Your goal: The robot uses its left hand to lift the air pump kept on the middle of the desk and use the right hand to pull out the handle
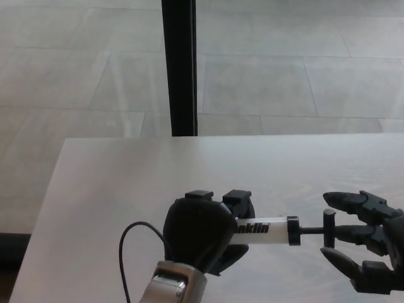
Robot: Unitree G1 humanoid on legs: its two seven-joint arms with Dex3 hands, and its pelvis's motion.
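Left hand (201, 235) clamped around white air pump (265, 228) body, pump held horizontal at table (113, 189) near edge, right hand (366, 243) with fingers spread around T-handle (328, 228), not closed on it

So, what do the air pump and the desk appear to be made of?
Air pump: probably plastic, with a smooth white barrel carrying printed black letters and a matte black T-handle. The thin rod looks dark; its material is unclear. Desk: pale wood or wood-look laminate, with faint grain lines and a matte finish.
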